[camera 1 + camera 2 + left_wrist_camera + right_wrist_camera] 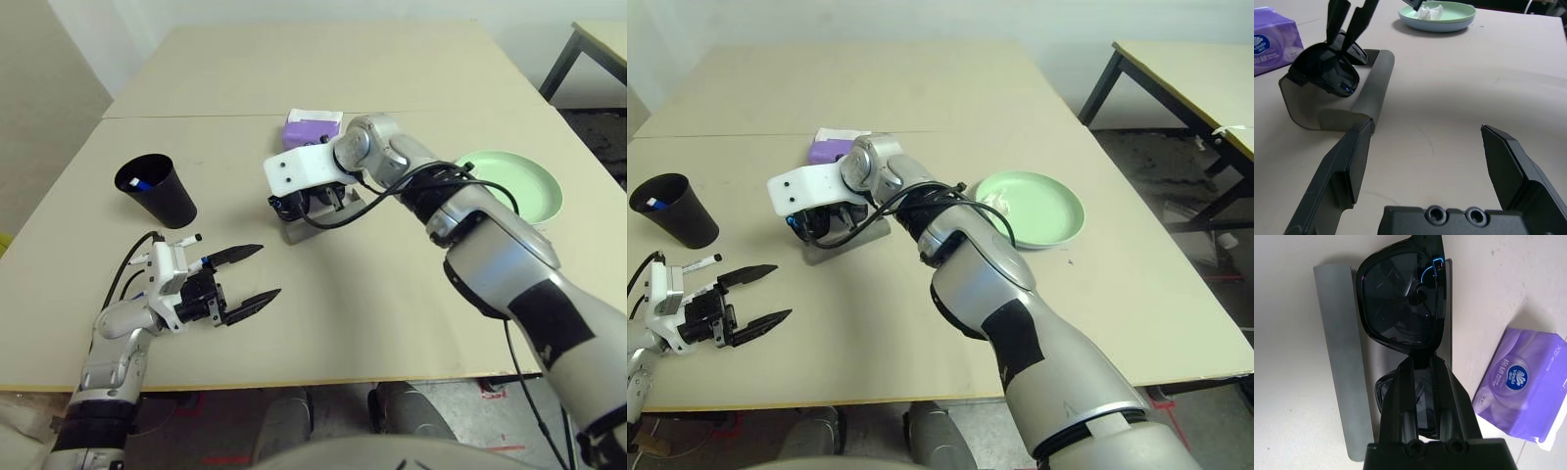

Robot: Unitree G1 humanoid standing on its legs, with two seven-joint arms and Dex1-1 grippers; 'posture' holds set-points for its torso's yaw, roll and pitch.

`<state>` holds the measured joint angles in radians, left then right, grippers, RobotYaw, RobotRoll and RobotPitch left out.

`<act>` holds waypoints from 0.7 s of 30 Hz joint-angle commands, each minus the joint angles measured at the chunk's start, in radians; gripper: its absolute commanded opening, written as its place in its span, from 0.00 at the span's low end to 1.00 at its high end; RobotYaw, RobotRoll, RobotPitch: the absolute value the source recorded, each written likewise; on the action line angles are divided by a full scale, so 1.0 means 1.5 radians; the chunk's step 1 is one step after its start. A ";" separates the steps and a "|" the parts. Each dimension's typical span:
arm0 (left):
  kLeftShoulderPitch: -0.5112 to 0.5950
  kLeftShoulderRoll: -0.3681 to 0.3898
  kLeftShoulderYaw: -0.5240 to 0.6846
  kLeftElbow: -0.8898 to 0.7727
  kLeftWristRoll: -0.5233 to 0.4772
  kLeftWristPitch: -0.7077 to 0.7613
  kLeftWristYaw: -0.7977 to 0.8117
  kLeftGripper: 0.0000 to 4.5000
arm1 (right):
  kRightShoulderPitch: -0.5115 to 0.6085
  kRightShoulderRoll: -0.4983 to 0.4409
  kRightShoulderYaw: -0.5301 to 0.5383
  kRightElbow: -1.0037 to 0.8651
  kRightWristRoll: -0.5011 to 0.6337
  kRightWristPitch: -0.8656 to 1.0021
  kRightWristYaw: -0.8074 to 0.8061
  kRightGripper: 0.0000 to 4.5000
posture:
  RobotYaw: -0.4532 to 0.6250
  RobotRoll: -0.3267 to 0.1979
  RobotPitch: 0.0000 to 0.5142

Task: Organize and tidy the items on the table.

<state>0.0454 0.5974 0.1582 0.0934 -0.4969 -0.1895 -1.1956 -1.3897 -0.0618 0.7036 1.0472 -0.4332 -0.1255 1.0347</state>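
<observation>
Black plastic sunglasses [1400, 303] are sitting over the open grey oblong glasses case [1359, 93], near the middle of the beige matte tabletop [372, 313], and we are pinching them at the bridge with our right gripper [1419, 363], fingers narrowed on the frame. The purple tissue box [312, 128] is lying just beyond the case.

Step in hand, as we judge it: seating the sunglasses in the case. To do this well we are aiming to keep the lenses parallel to the long axis of the case, lower until the frame rests fully on the liner, and only then let go; releasing early risks the glasses tipping off the curved lid edge. Whether the temples are folded flat we cannot tell.

Pose: our right arm is reaching across the table centre, wrist bent so the gripper is pointing steeply down onto the case. Our left gripper [245, 274] is hovering low near the front left of the table, pointing roughly level toward the case, fingers spread wide and holding nothing.

Elsewhere: the black tapered cup [157, 190] is holding a blue-capped marker; the crumpled white tissue [1429, 11] is lying on the pale green round plate [1048, 217].
</observation>
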 commanded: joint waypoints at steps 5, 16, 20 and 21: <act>0.013 0.001 -0.003 -0.030 0.004 0.016 0.015 1.00 | 0.014 0.002 -0.015 0.014 -0.017 -0.018 -0.003 0.04 | 0.41 0.62 0.19; 0.015 0.006 0.000 -0.035 -0.001 0.022 0.014 1.00 | 0.031 0.000 -0.019 0.038 -0.037 -0.021 -0.018 0.04 | 0.41 0.62 0.20; 0.015 0.006 -0.001 -0.041 0.000 0.027 0.017 1.00 | 0.033 0.005 -0.022 0.046 -0.042 -0.018 -0.035 0.03 | 0.41 0.62 0.20; 0.015 0.007 -0.001 -0.043 -0.001 0.029 0.017 1.00 | 0.033 0.006 -0.022 0.048 -0.043 -0.017 -0.038 0.03 | 0.41 0.62 0.20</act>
<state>0.0586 0.6006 0.1576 0.0428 -0.5017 -0.1573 -1.1709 -1.3575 -0.0607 0.6784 1.1057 -0.4771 -0.1514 0.9882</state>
